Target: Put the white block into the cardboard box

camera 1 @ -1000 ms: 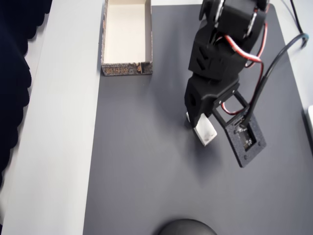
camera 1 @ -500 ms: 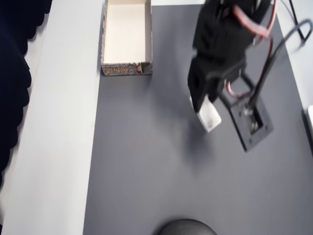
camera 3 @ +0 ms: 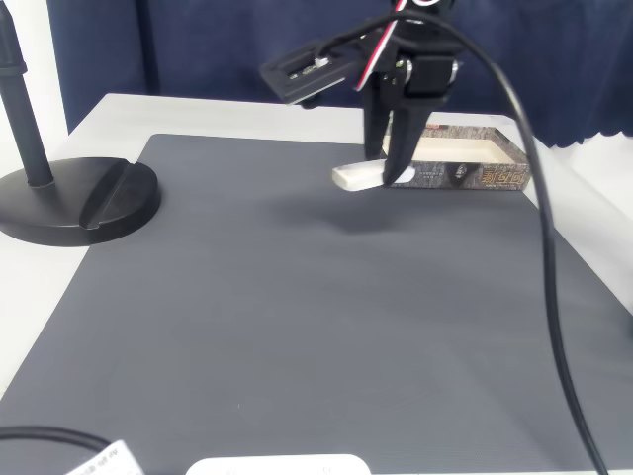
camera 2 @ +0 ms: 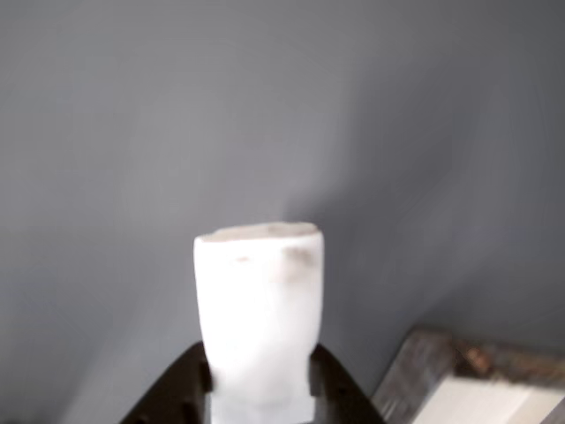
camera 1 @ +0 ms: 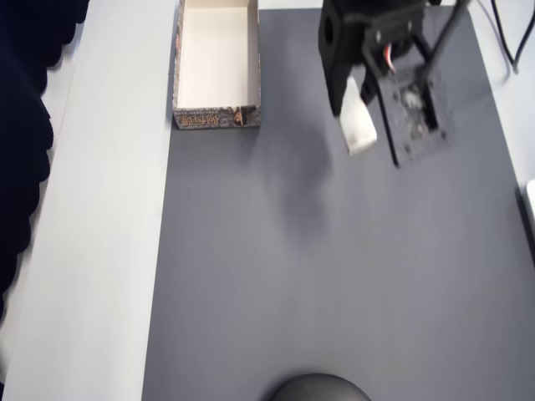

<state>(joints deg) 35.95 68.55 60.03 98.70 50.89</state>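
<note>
Black arm reaching down, hand [camera 3: 388, 176] raised off the surface, fingers [camera 3: 405, 148] clamped closed

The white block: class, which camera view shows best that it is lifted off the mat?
The fixed view: the white block hangs above the grey mat, shadow beneath, clamped in the gripper. The overhead view shows its top; the wrist view shows its end, close up.

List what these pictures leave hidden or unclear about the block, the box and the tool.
- white block: its held end is cut off by the wrist view's bottom edge.
- cardboard box: its far end is cut off by the overhead view's top edge.
- tool: in the fixed view the arm's body covers where the fingers meet the block.
- Box's print: too small to read.
</note>
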